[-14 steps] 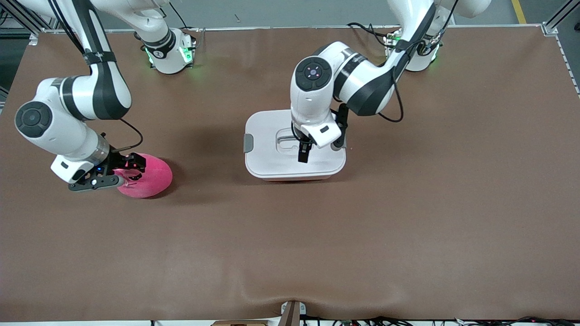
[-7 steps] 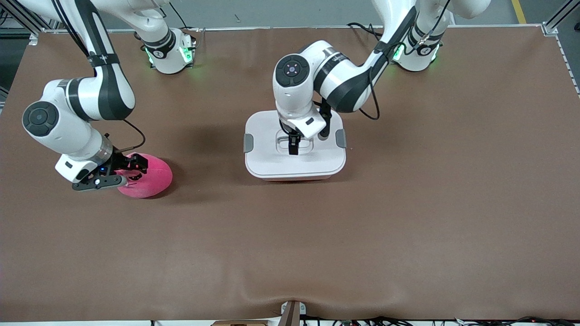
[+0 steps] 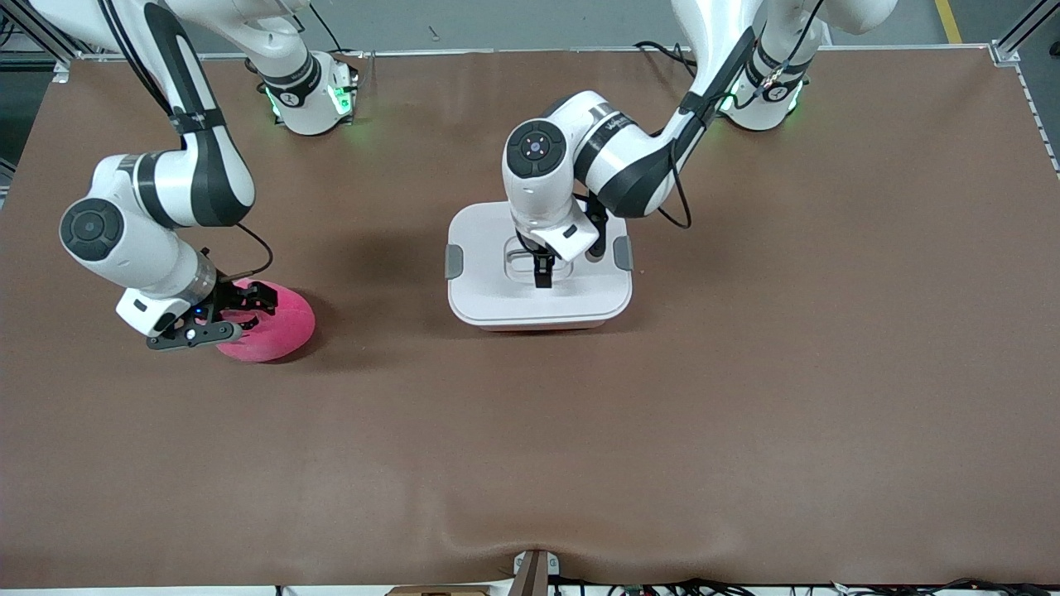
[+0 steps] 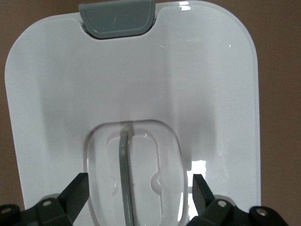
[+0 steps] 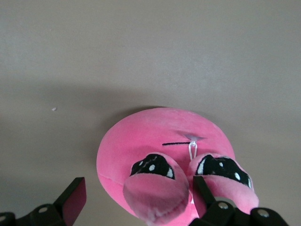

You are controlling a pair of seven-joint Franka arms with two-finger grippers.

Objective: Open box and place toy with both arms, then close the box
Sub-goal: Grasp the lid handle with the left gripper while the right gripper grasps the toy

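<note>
- Brown matting (image 3: 530, 430) covers the whole tabletop, and a shallow ripple is seen along its edge nearest the front camera.
- Toward the right arm's end of the table, a pink rounded plush toy with dark half-closed eyes (image 3: 277, 324) is seen lying flat on the mat, slightly nearer the front camera than the box.
- The black two-finger right gripper (image 3: 236, 308) is held low over the toy; in the right wrist view its fingers (image 5: 70, 200) are spread wide to either side of the toy's face (image 5: 174, 165), and nothing is gripped.
- Near the middle of the table, a rounded-rectangular tub of translucent pink plastic (image 3: 540, 323) is seen closed by its white lid (image 3: 489, 290).
- One grey clip (image 3: 454, 261) is set on each short side of the lid, the other (image 3: 623, 253) at the left arm's end.
- The black two-finger left gripper (image 3: 542, 271) is coming down towards the recessed handle well (image 4: 134, 174) at the lid's centre.
- In the left wrist view its fingers (image 4: 77, 190) are parted to the width of the well, with the thin grey handle bar (image 4: 125, 179) between them, untouched and ungripped.
</note>
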